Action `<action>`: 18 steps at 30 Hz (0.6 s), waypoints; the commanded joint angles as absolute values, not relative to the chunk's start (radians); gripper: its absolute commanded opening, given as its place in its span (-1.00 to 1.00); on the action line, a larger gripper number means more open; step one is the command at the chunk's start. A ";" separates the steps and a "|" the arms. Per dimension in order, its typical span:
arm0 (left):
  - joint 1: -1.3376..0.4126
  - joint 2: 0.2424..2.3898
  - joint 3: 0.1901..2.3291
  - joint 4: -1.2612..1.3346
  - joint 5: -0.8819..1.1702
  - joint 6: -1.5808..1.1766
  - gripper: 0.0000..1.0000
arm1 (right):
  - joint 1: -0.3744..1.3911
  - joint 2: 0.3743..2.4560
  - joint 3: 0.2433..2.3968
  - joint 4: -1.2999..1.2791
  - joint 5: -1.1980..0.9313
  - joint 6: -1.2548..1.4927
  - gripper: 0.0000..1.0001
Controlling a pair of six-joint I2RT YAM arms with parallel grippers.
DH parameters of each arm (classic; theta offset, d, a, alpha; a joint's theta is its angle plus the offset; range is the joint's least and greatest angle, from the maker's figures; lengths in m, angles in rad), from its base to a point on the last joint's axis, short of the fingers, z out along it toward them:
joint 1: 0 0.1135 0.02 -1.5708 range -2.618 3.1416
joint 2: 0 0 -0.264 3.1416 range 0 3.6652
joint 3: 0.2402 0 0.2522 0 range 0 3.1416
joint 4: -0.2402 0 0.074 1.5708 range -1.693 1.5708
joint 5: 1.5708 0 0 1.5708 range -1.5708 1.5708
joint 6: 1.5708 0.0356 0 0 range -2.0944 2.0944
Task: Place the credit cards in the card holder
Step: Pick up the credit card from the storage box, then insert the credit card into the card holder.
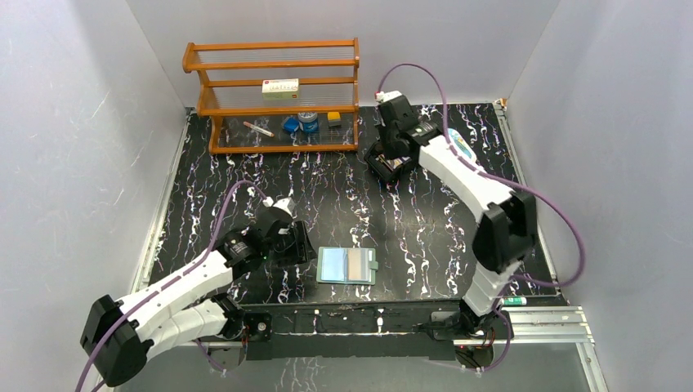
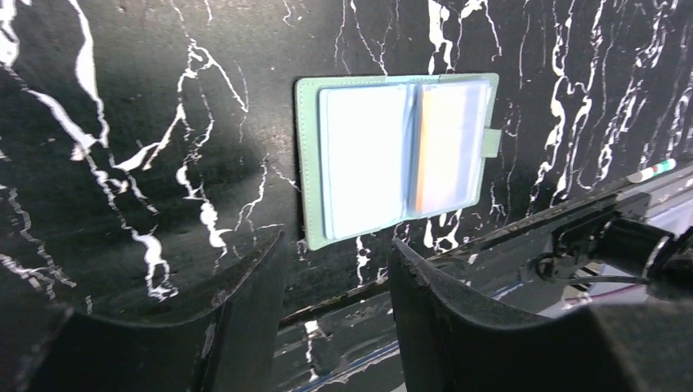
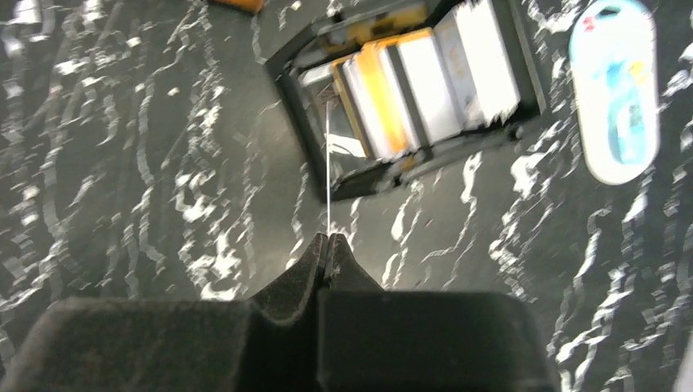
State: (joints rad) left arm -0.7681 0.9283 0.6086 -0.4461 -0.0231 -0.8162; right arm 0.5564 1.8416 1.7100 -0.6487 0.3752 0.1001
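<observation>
Right gripper (image 3: 328, 238) of mine is clamped shut on one thin pale credit card (image 3: 328, 171), seen edge-on as a sliver running straight out from my fingertips. Just beyond its far end sits a black compartmented plastic box (image 3: 298, 122), with an orange card (image 3: 380, 106) and white cards (image 3: 429, 86) standing in its slots. To the right of that box lies a flat blue-and-white oval pack (image 3: 613, 90). My left gripper (image 2: 337, 241) hovers low over the black white-veined tabletop (image 2: 122, 122), jaws apart and nothing between them. Directly ahead of those fingers lies the teal-green folding card holder (image 2: 392, 155), spread open and flat, its snap tab on the right edge.
</observation>
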 commanded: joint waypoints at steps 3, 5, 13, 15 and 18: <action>-0.692 0.977 0.552 -0.300 0.163 -0.870 -0.07 | 0.558 1.521 1.390 -0.502 0.047 0.391 -1.00; -0.671 0.995 0.539 -0.280 0.198 -0.869 -0.09 | 0.561 1.432 1.243 -0.402 -0.056 0.483 -1.00; -0.652 1.069 0.529 -0.259 0.226 -0.835 -0.28 | 0.624 1.180 0.762 -0.068 -0.230 0.778 -1.00; -0.652 1.094 0.531 -0.252 0.228 -0.826 -0.29 | 0.642 1.154 0.683 -0.001 -0.251 0.827 -1.00; -0.652 1.127 0.529 -0.237 0.242 -0.819 -0.40 | 0.678 1.146 0.606 0.053 -0.253 0.891 -1.00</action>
